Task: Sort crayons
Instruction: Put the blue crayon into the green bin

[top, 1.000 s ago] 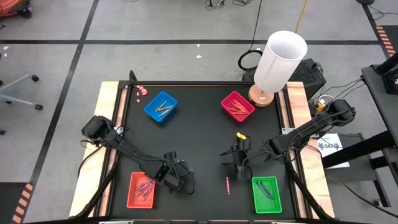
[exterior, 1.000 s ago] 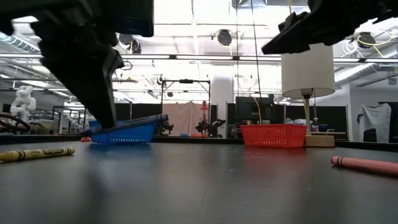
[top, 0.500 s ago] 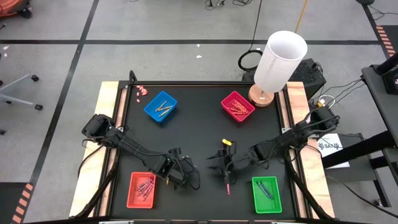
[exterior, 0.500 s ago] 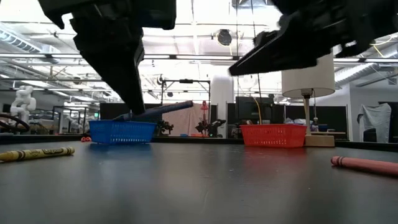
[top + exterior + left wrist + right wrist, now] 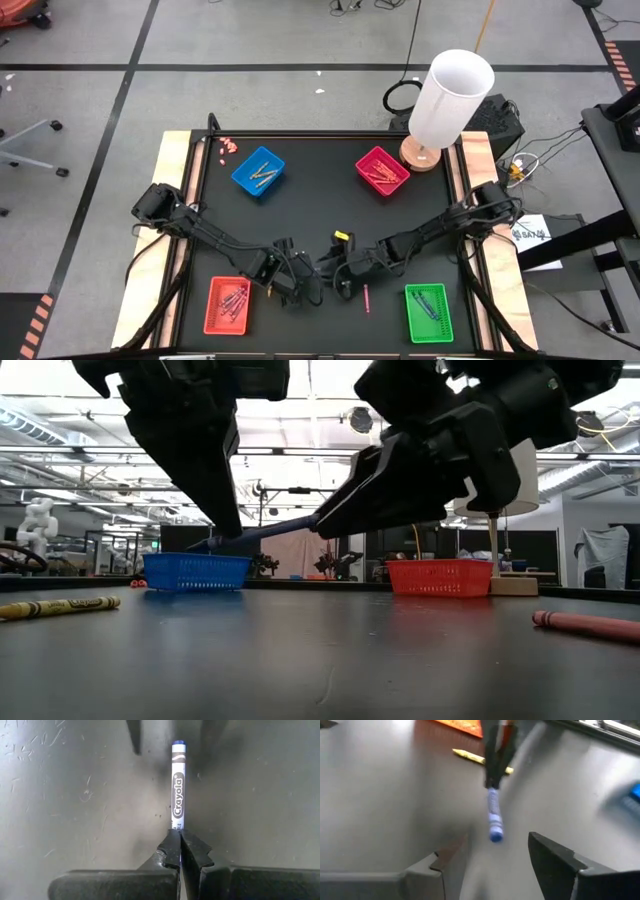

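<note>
High view: four trays sit on the table, blue point(image 5: 258, 172), magenta point(image 5: 381, 170), red point(image 5: 227, 305) and green point(image 5: 428, 312), with one pink crayon point(image 5: 366, 298) loose near the green. The left gripper point(image 5: 179, 840) pinches one blue crayon point(image 5: 178, 790) above the table's near middle. The right gripper point(image 5: 487, 857) is spread wide just before its tip.

The high view is evenly and brightly lit from above; the black worktop point(image 5: 330, 215) shows little glare, and the arms throw only faint, soft shadows. A white lampshade point(image 5: 452, 96) is the brightest patch. In the low view strong ceiling lights in the room behind turn both arms into near-black silhouettes, and the worktop's near edge is dull grey and soft, with a yellow crayon point(image 5: 60, 606) slightly out of focus. The left wrist view is sharp: scratches on the surface and the lettering on the blue crayon point(image 5: 178, 790) read clearly. The right wrist view is smeared with blur, the blue crayon point(image 5: 493, 816) fuzzy.
</note>
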Motion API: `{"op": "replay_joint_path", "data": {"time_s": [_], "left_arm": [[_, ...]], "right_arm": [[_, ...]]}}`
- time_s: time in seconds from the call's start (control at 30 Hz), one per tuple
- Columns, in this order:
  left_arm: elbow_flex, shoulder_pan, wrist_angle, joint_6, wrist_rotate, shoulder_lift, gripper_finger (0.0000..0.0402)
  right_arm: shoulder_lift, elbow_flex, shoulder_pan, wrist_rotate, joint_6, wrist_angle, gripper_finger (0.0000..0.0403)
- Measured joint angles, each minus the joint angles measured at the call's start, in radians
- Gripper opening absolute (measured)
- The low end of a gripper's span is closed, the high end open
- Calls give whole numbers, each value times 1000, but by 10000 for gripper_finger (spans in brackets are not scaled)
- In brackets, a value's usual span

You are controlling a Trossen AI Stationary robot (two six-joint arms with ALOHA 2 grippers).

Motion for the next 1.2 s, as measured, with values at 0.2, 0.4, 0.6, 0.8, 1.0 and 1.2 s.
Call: {"op": "replay_joint_path", "data": {"time_s": [0.2,0.4,0.6,0.8,1.0,1.2], "left_arm": [[0,10,4,-6,0,0,0],[0,19,15,-6,7,0,0],[0,19,21,-6,8,0,0],[0,19,26,-6,8,0,0],[0,18,42,0,2,0,2],[0,14,54,-6,-4,0,59]], "right_arm": [[54,52,-3,-21,-38,2,183],[75,80,-4,-17,-49,2,153],[75,81,-10,-12,-49,6,107],[75,81,-17,-12,-48,11,54],[75,81,-16,-18,-49,8,9],[75,81,-17,-14,-48,8,13]]}}
